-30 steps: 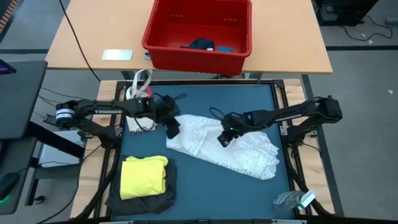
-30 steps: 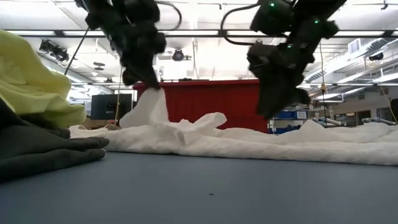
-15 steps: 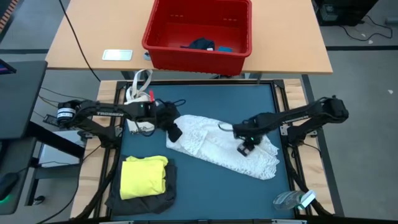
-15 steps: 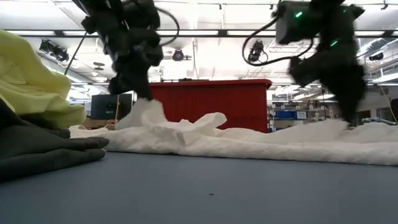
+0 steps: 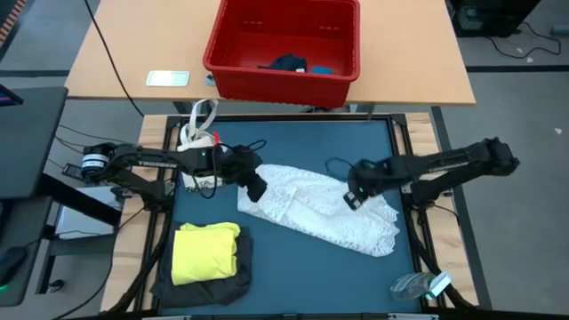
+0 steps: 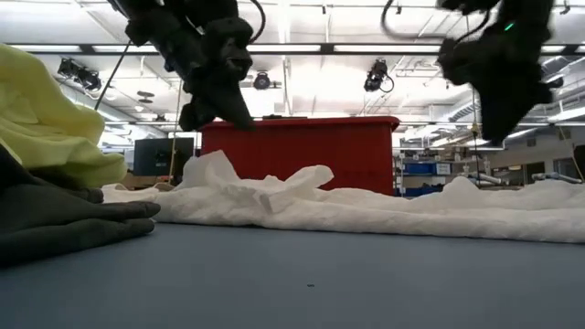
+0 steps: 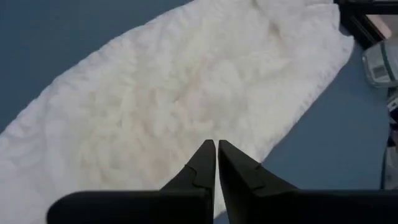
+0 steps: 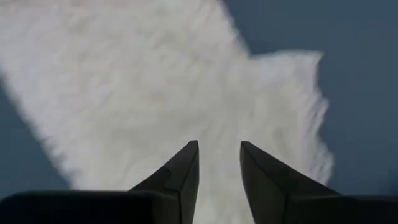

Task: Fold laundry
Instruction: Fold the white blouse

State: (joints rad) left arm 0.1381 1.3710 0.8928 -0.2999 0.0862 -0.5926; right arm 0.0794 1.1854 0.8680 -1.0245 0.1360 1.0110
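From above, the white cloth [image 5: 316, 209] lies spread slantwise across the middle of the dark blue worktop [image 5: 293, 147]. The left gripper [image 5: 255, 189] hangs at the cloth's left end, the right gripper [image 5: 353, 198] over its right part. At the near left corner a folded yellow T-shirt [image 5: 205, 252] sits on a dark grey garment [image 5: 213, 286]. On the far table, a red basket [image 5: 283, 46] holds a dark navy garment [image 5: 286, 63] and a small blue piece [image 5: 321, 69].

At table height, the cloth [image 6: 366, 208] stretches wide and rumpled; both grippers hang above it, clear of it.

From the left wrist, the left gripper [image 7: 216, 148] has its jaws together, holding nothing, above the cloth [image 7: 186, 99].

From the right wrist, the right gripper [image 8: 219, 149] has its jaws apart and empty over the cloth [image 8: 155, 87].
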